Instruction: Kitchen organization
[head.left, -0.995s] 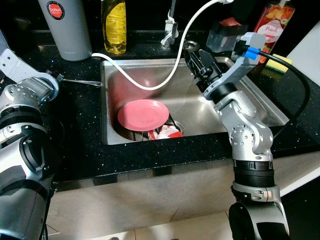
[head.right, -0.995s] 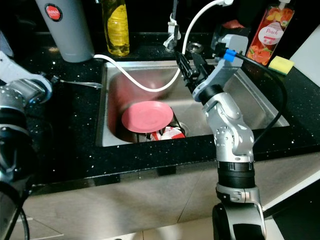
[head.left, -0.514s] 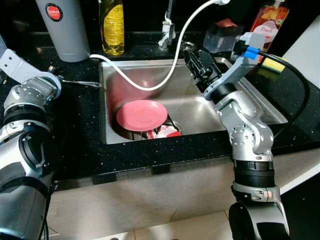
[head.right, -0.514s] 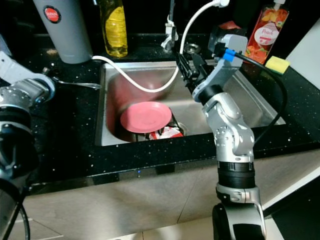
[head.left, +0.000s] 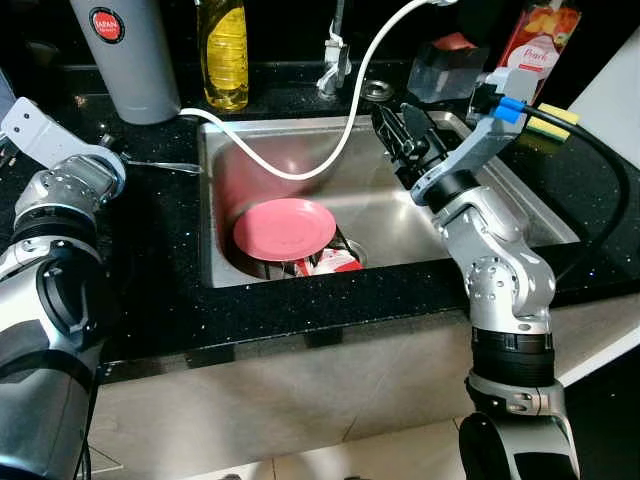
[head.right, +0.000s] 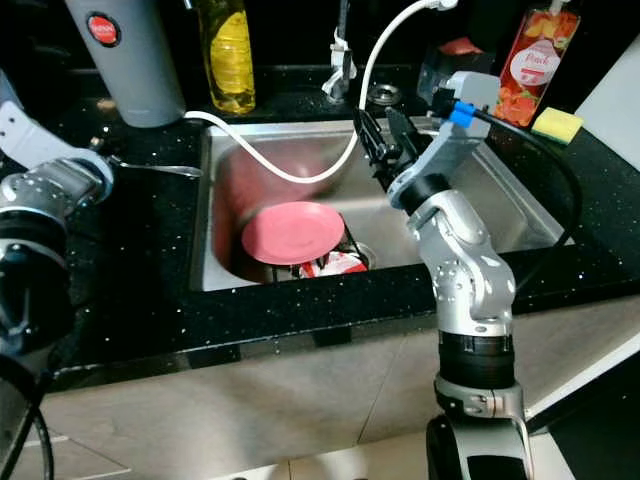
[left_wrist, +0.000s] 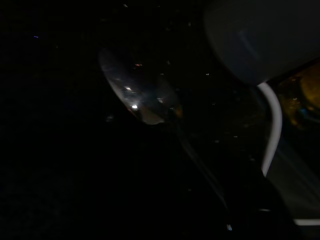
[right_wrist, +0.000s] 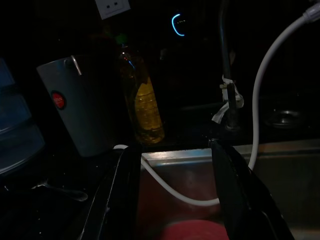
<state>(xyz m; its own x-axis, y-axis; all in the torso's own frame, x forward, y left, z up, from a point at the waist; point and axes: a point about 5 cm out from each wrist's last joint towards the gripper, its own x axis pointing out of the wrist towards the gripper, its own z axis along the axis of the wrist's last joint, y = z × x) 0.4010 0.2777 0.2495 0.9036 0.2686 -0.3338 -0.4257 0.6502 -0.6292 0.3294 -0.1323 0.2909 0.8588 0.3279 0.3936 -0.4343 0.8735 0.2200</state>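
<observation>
The right gripper (head.left: 402, 135) hangs over the far right part of the stainless steel sink (head.left: 520, 205), its two black fingers (right_wrist: 227, 197) spread apart and holding nothing. Below, a round pink plate (head.left: 284, 228) lies in the basin over what seems to be red-and-white packaging (head.left: 332, 263). A white hose (head.left: 335, 150) loops across the sink. On the black speckled counter (head.left: 150, 270), a metal spoon (left_wrist: 137, 97) lies beside the grey canister (head.left: 125, 55). The left gripper is holding nothing.
</observation>
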